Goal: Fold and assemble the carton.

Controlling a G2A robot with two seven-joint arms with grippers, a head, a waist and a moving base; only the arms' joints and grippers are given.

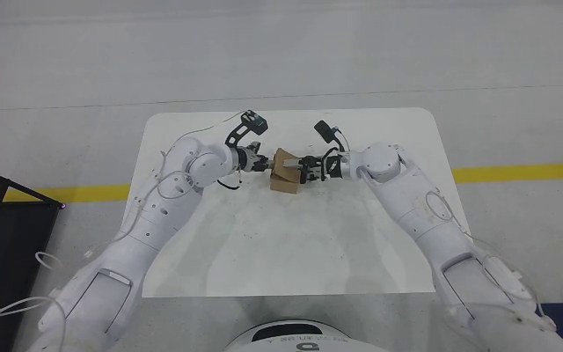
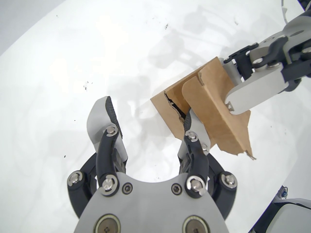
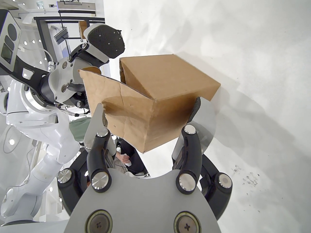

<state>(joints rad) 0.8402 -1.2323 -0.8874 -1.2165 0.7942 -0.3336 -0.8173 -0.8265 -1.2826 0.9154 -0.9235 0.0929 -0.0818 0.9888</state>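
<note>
A small brown carton [image 1: 284,171] is standing on the back middle of the white table [image 1: 264,255]. My right gripper [image 1: 308,169] is shut on the carton [image 3: 158,86] from its right, one finger on each side wall [image 3: 150,112]. The carton's end flaps [image 2: 213,112] stand partly unfolded and torn at the edges. My left gripper [image 2: 149,112] is open at the carton's left end. One of its fingertips [image 2: 190,120] pokes into the gap between the flaps and the other finger [image 2: 109,112] is off to the side, touching nothing.
The table has rounded corners, with bare surface in front of the carton and to both sides. A yellow floor line [image 1: 88,192] runs past the table. A black frame [image 1: 18,211] stands off the table's left side.
</note>
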